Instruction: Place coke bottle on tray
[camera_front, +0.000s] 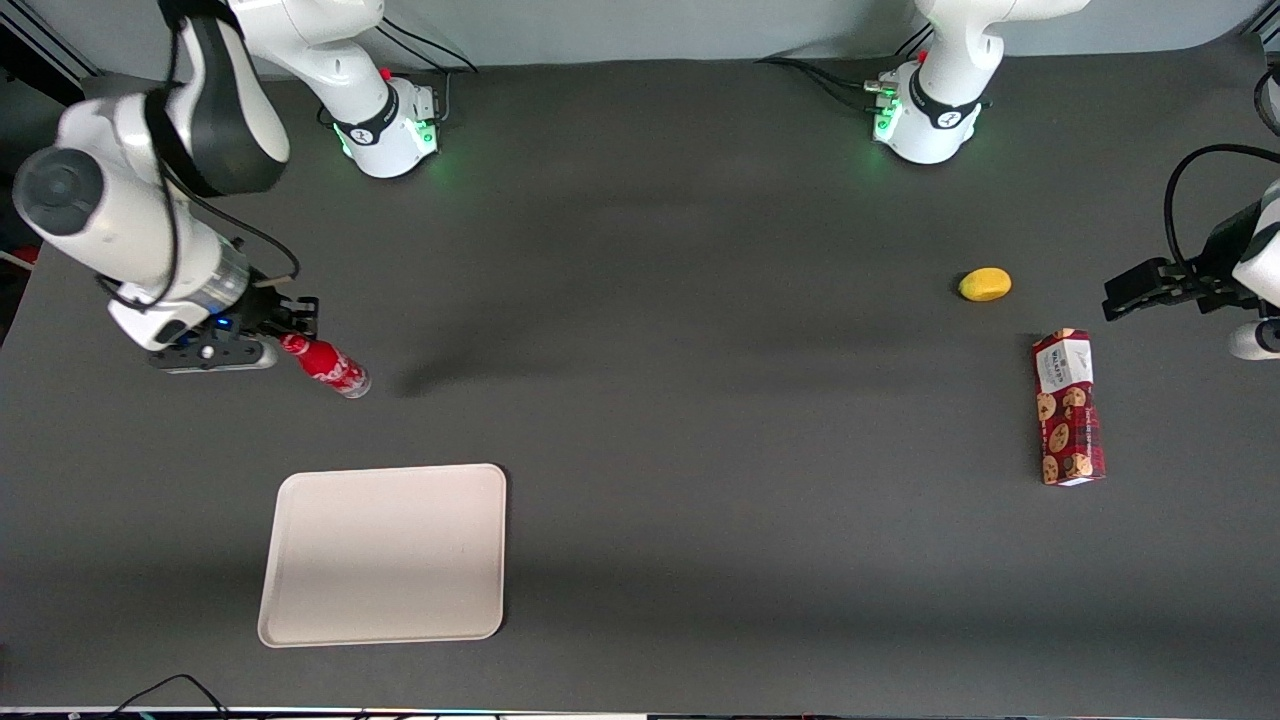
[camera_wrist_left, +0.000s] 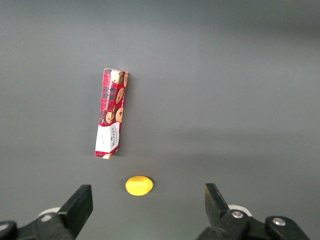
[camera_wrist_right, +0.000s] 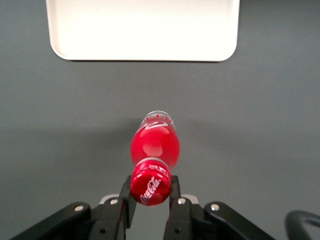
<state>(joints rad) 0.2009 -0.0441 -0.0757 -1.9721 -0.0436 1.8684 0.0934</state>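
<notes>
The coke bottle (camera_front: 327, 366) is a slim red bottle with white script lettering. My right gripper (camera_front: 288, 335) is shut on its red cap end and holds it about upright, the silvery base pointing down at the table. Its shadow lies apart from it on the mat, so it hangs above the table. In the right wrist view the bottle (camera_wrist_right: 155, 142) sticks out from between the fingers of the gripper (camera_wrist_right: 150, 189), which press on the cap. The cream-white tray (camera_front: 385, 555) lies flat and empty, nearer to the front camera than the bottle. It also shows in the right wrist view (camera_wrist_right: 142, 30).
A red cookie box (camera_front: 1068, 408) and a yellow lemon-like fruit (camera_front: 985, 284) lie toward the parked arm's end of the table. Both also show in the left wrist view, the box (camera_wrist_left: 111, 113) and the fruit (camera_wrist_left: 138, 185). The mat is dark grey.
</notes>
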